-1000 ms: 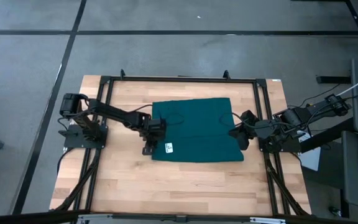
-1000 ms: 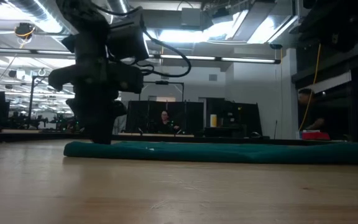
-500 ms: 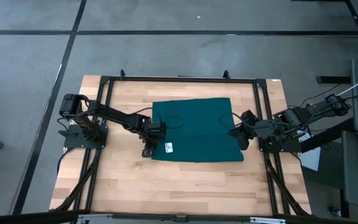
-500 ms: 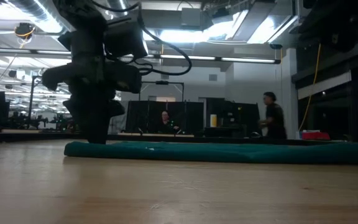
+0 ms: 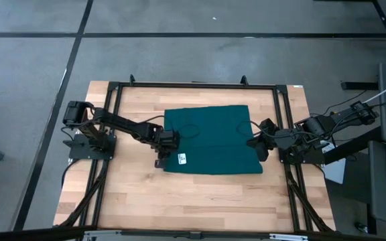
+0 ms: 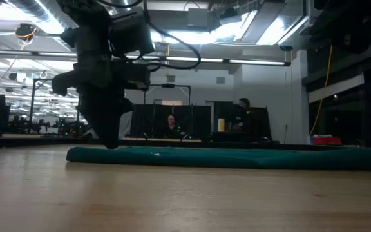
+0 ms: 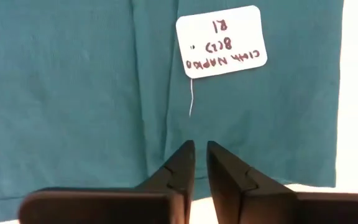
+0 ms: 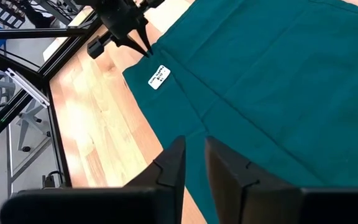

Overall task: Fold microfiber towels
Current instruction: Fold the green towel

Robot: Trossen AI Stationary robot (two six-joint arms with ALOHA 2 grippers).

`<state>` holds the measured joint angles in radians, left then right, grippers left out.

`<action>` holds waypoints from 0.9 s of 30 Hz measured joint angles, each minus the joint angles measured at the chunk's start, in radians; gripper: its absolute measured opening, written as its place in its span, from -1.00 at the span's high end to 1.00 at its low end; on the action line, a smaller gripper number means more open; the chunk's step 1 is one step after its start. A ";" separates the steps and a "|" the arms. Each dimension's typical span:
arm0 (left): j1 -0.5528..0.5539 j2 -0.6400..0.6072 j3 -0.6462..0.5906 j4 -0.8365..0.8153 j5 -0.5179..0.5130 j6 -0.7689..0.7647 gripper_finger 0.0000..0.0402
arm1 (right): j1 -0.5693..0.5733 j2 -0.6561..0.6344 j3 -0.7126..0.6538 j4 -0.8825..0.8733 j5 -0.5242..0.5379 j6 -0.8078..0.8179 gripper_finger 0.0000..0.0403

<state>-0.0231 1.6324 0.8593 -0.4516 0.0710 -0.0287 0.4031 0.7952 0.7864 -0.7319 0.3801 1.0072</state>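
On the wooden table [image 5: 200, 194] lay the dark teal-green rectangular microfiber towel [image 5: 210, 137], flat, its white label [image 5: 181, 158] near the front left corner. At that corner the left gripper [image 5: 162, 156] pointed steeply down, fingers nearly together, holding nothing. Beyond, at the towel's right edge, the right gripper [image 5: 254, 143] hung high, fingers almost closed, empty.

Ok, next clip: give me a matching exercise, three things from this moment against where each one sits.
Things:
1. left gripper
2. right gripper
3. white label

Places:
A. at the towel's right edge
B. on the towel, near its left front corner
C. at the towel's left edge, beside the label

Pairs: 1-C, 2-A, 3-B
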 joint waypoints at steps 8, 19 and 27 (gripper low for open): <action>-0.009 0.000 0.000 -0.018 -0.042 0.059 0.55 | 0.000 0.000 0.000 -0.001 -0.003 -0.005 0.70; -0.010 0.000 -0.017 -0.015 -0.101 0.097 0.47 | 0.000 0.000 0.000 -0.001 -0.003 -0.012 0.71; -0.010 0.000 -0.034 0.020 -0.079 0.065 0.52 | 0.000 0.000 0.000 -0.001 -0.002 -0.012 0.73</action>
<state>-0.0330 1.6325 0.8257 -0.4321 -0.0080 0.0366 0.4034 0.7952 0.7864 -0.7330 0.3783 0.9955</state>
